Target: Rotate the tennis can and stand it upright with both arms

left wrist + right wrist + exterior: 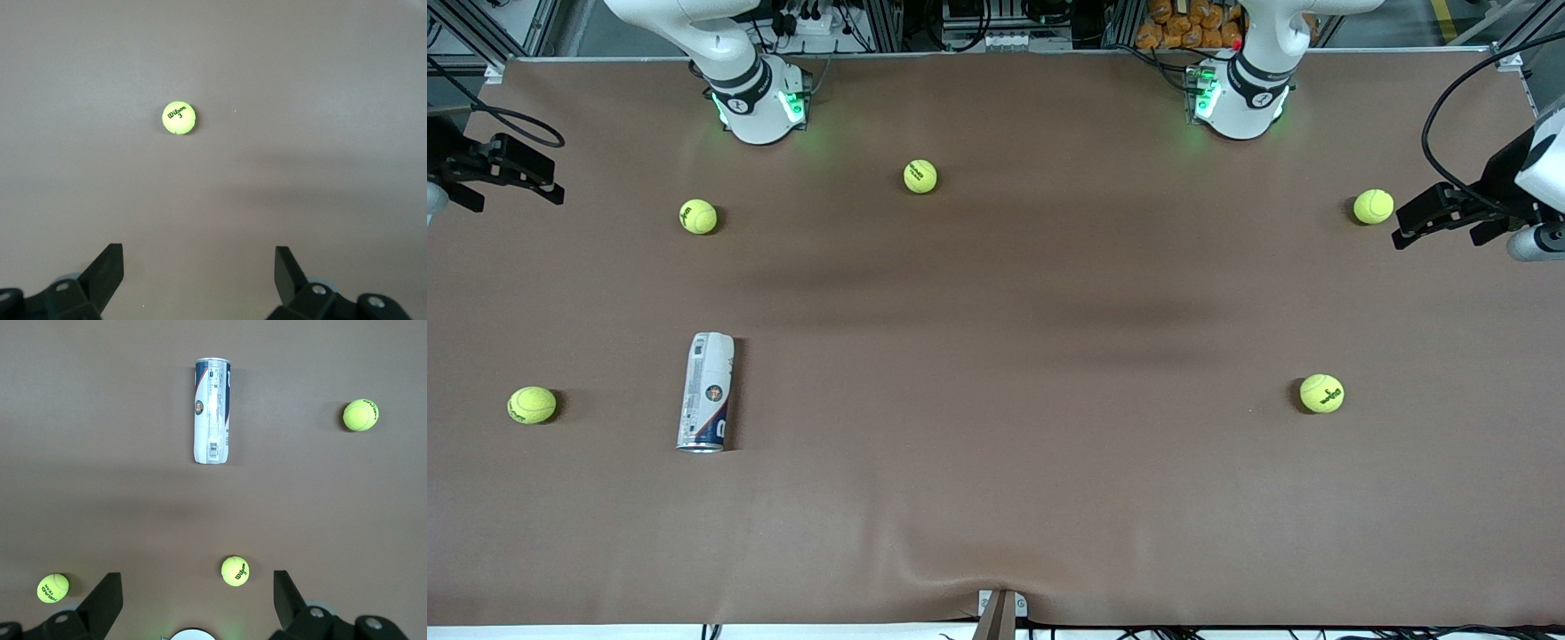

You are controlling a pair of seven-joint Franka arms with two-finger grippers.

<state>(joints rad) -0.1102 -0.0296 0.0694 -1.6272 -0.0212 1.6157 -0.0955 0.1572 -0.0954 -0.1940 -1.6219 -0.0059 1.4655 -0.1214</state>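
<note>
Your tennis can (706, 392) lies on its side on the brown table (996, 498), toward the right arm's end, with its metallic rim pointing at the front camera and its long axis running nearly straight from the robots' bases to that camera. A tennis ball (532, 404) sits near it, closer to the table's end, and another ball (698, 216) lies farther from the camera, in front of the right arm's base. You have both arms pulled out to the table's ends, waiting. The right gripper (511, 173) hangs over the edge at its own end, fingers (100, 600) spread wide apart and holding nothing — the right wrist view looks down on the can (212, 411) and three balls. The left gripper (1436, 213) hovers at the other end just beside a ball (1373, 206), its fingers (107, 270) also wide apart and empty, with a single Wilson ball (179, 117) below it in the left wrist view. Two more balls rest apart — one (920, 176) between the bases, one (1321, 393) nearer the camera at the left arm's end.
</note>
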